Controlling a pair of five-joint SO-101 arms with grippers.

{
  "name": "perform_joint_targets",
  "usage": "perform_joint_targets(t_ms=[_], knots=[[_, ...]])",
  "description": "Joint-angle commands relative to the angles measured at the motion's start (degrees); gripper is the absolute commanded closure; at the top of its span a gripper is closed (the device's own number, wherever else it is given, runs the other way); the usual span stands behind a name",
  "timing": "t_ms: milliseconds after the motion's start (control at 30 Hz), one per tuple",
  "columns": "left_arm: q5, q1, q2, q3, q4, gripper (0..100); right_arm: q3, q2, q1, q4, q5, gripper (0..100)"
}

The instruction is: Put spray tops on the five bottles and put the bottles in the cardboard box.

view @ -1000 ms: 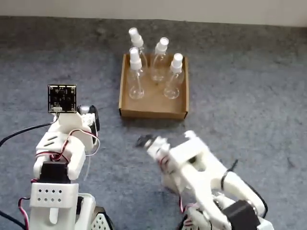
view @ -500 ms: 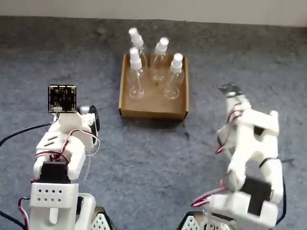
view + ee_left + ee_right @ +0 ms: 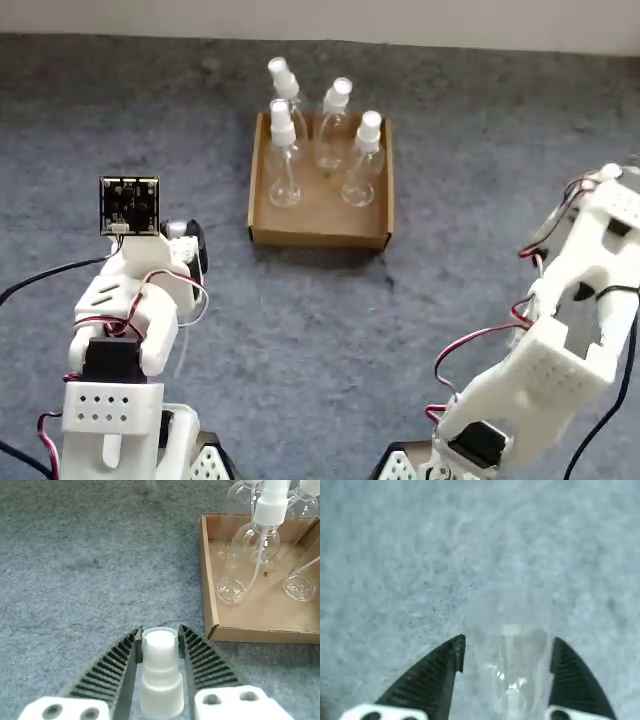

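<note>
My left gripper (image 3: 160, 630) is shut on a white spray top (image 3: 161, 675), held upright above the carpet a short way from the cardboard box (image 3: 210, 595). In the high view this gripper (image 3: 186, 235) sits left of the box (image 3: 320, 236). Several clear bottles with white spray tops (image 3: 284, 160) stand inside the box. My right gripper (image 3: 507, 642) has its dark fingers (image 3: 442, 672) closed on a clear bottle without a top (image 3: 512, 662) over bare carpet. The right arm (image 3: 560, 340) stretches along the table's right side.
Grey carpet covers the whole table (image 3: 450, 120). Open floor lies between the two arms in front of the box. Red and black cables (image 3: 470, 350) hang beside the right arm.
The right arm has swung from in front of the box out to the far right of the table. The left arm and its spray top have stayed put.
</note>
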Motion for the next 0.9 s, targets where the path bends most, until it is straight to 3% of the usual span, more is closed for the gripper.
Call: perform_joint_targets(t_ms=[0, 133, 200, 233, 400, 467, 867], knots=[[-0.26, -0.31, 0.22, -2.86, -0.97, 100, -8.22, -0.92, 0.22, 5.67, -6.24, 69.5], [-0.26, -0.31, 0.22, -2.86, -0.97, 100, -8.84, -1.1, 0.22, 8.75, -7.47, 68.7], [-0.26, -0.31, 0.22, -2.86, -0.97, 100, -9.01, -1.19, 0.31, 9.27, -1.49, 68.7], [-0.26, -0.31, 0.22, -2.86, -0.97, 100, -9.1, -1.27, 0.04, 8.92, 7.03, 68.7], [-0.26, -0.22, 0.22, -2.86, -1.05, 100, -8.84, -1.27, -3.74, 9.71, 65.76, 68.7], [-0.26, -0.31, 0.22, -2.86, -1.05, 100, -8.75, -1.19, -4.09, 12.26, 80.44, 68.7], [-0.26, -0.48, 0.22, -2.15, -1.23, 100, -8.31, -0.75, -14.37, 14.2, 109.71, 68.6]])
